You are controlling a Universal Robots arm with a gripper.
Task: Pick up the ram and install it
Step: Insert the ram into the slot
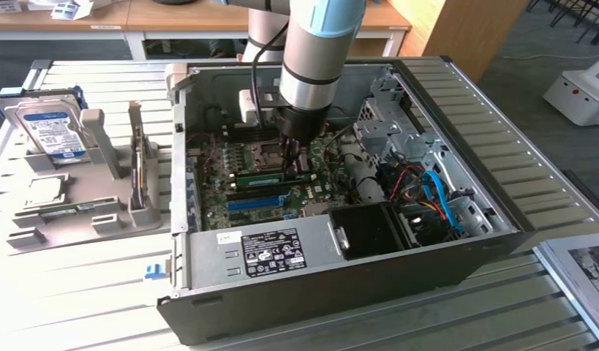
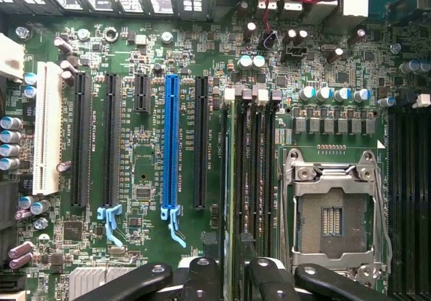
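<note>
— Outside camera?
— The pincer stood down inside the case; the ram sat on the board, right under its tips.
— And the wrist?
— The pincer was parted, astride the ram; small gaps either side; nothing held.

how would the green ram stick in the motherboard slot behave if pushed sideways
The slim green circuit-board ram stick stands on edge in a black motherboard slot, so it likely won't tip but could crack under sideways force. Thin and flat, it is probably stiff and light.
</note>
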